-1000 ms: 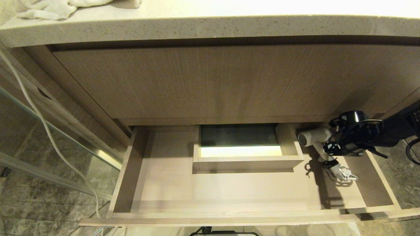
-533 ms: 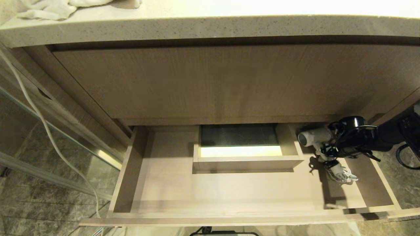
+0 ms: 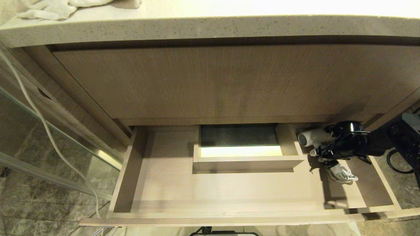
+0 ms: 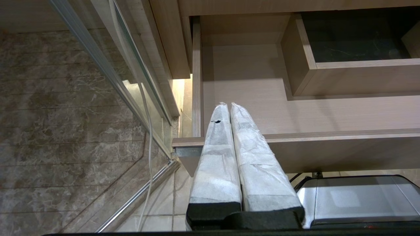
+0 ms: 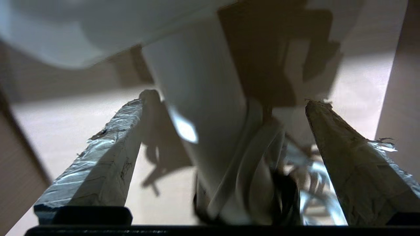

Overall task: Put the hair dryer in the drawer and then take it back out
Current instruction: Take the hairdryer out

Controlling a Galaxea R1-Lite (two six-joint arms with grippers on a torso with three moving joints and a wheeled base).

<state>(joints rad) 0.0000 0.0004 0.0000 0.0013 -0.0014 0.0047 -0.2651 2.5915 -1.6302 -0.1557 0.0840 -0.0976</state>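
Between my right gripper's spread, grey-white wrapped fingers I see the white hair dryer; its bundled cord is white with a black tie. The drawer under them is light-brown wood grain. My left gripper's fingers are wrapped white.
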